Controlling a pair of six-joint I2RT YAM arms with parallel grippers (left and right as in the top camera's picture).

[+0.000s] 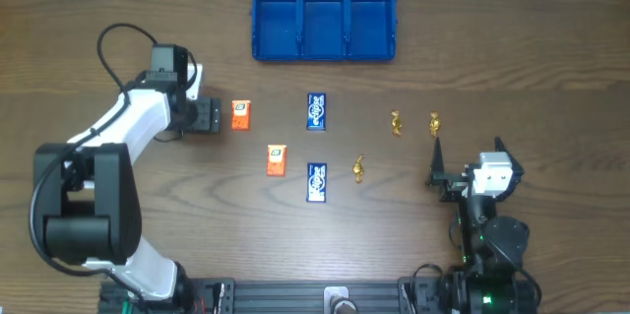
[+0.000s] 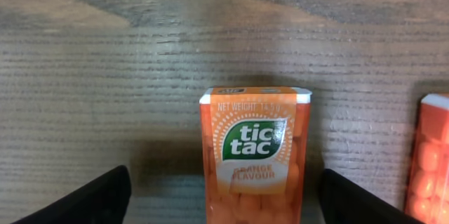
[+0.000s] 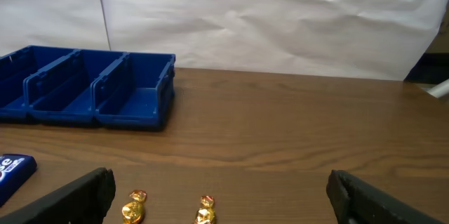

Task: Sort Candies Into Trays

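The right hand (image 1: 468,149) is at 4 o'clock on the table (image 1: 561,68), wide open and gripping nothing. Near the middle lie three gold candies (image 1: 359,168), two blue packets (image 1: 316,183) and one orange box (image 1: 277,159). At 9 o'clock the left hand (image 1: 218,115) is open too, with a second orange box (image 1: 241,115) just before its fingers. The blue tray (image 1: 324,55) stands at 12 o'clock.
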